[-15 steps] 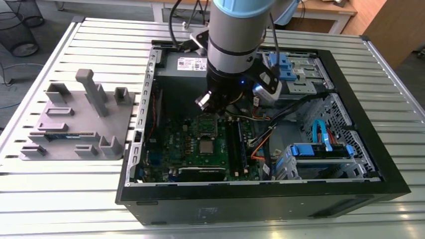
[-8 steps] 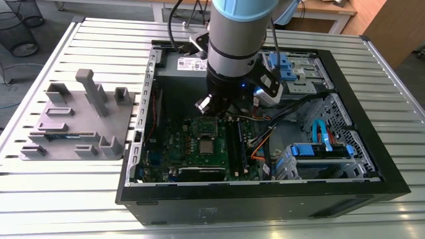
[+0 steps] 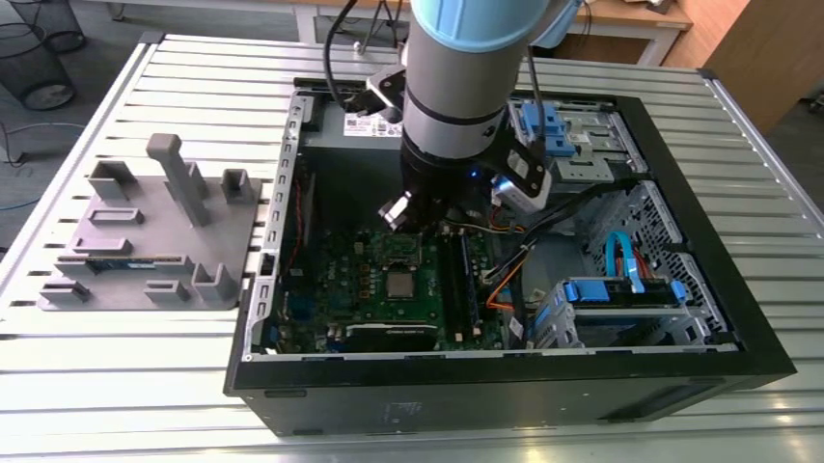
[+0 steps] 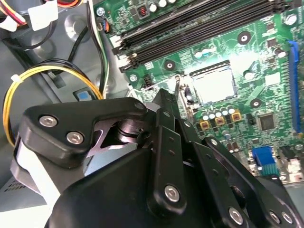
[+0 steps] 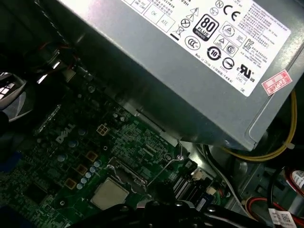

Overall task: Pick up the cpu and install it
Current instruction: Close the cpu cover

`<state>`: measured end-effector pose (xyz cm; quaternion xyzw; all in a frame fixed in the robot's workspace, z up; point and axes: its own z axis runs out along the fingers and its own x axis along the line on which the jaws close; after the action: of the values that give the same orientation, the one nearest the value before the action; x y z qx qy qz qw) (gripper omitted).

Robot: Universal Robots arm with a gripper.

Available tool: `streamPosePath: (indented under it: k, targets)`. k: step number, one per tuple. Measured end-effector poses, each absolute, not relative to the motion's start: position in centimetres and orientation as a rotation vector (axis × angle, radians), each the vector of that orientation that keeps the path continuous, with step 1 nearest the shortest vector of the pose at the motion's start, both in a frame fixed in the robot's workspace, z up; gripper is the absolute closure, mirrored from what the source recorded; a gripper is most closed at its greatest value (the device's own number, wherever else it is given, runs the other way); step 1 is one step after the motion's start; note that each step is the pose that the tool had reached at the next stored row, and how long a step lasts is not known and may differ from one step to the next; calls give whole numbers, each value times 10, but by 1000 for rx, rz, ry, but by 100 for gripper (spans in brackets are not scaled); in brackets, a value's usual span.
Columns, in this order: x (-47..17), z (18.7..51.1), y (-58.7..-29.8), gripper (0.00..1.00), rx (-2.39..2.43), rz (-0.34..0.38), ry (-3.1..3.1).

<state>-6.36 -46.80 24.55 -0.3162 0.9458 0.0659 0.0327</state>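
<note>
The cpu (image 3: pixel 401 284), a small flat square chip with a shiny silver-grey metal top, lies in the black-framed socket (image 4: pixel 209 66) near the middle of the green motherboard (image 3: pixel 335 280). The board sits inside an open black computer case (image 3: pixel 515 395) on a slatted metal table (image 3: pixel 193 386). The black-linked gripper (image 4: pixel 166 102) of the pale-blue-and-grey robot arm (image 3: pixel 451 58) hangs above the board just beside the socket. It is apart from the chip and carries nothing that can be seen; it is closed. A thin wire socket lever (image 5: pixel 164 168) stands raised next to the chip.

The chip is probably light, thin and stiff. Its smooth metal top is likely slippery, and its underside and the socket beneath are likely delicate. The safest hold would seem to be on two opposite edges, with the chip kept level and no pressure on its face.

By count there is one cpu, one socket, one lever and one motherboard. There is also one large grey metal power-supply box (image 5: pixel 166 80) with a white label and one case. One arm bears one gripper. One grey moulded parts holder (image 3: pixel 142 241) sits on the table at the exterior view's left, well apart from the chip.
</note>
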Motion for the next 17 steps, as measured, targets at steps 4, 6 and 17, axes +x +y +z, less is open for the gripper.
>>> streamPosePath:
  k: [4,6,17]
  targets:
    - [-64,246,-474,89,-979,201,2910]
    - [-64,246,-477,89,-981,200,2910]
    - [-64,246,-487,89,-998,191,2908]
